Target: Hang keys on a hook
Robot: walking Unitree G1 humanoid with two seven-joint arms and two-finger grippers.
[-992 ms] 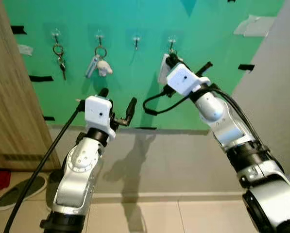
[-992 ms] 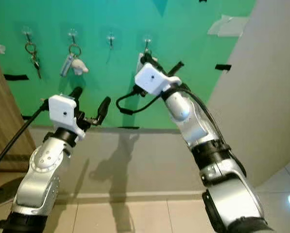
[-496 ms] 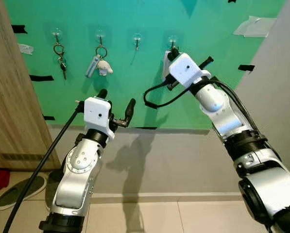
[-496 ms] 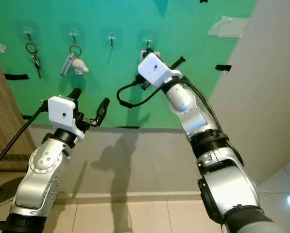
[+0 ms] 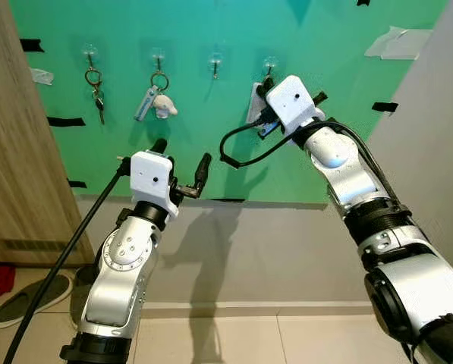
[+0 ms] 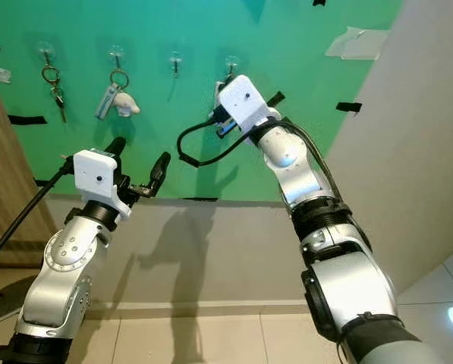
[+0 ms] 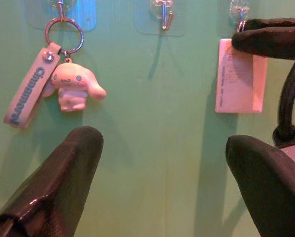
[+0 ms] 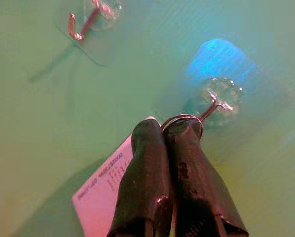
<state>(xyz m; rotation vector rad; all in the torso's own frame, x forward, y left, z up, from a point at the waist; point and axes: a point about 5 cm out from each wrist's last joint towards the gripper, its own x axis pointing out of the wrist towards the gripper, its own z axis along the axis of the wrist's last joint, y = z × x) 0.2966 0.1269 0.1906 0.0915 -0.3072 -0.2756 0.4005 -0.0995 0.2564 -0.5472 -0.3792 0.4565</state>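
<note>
My right end effector (image 8: 167, 136), pinched on the key ring (image 8: 183, 120) with its white tag (image 8: 102, 198), sits at the rightmost hook (image 8: 217, 100); next, seat the ring and release.

Tag (image 8: 105, 195) print unreadable, partly behind end effector (image 8: 168, 129).

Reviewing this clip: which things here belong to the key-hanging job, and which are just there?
In the job:
right gripper, shut on the key ring
white tag hanging from that ring
rightmost hook, which the ring is at

Just there:
left gripper, open, held away from the wall
plush keychain
bare hook
keys on the leftmost hook
</note>
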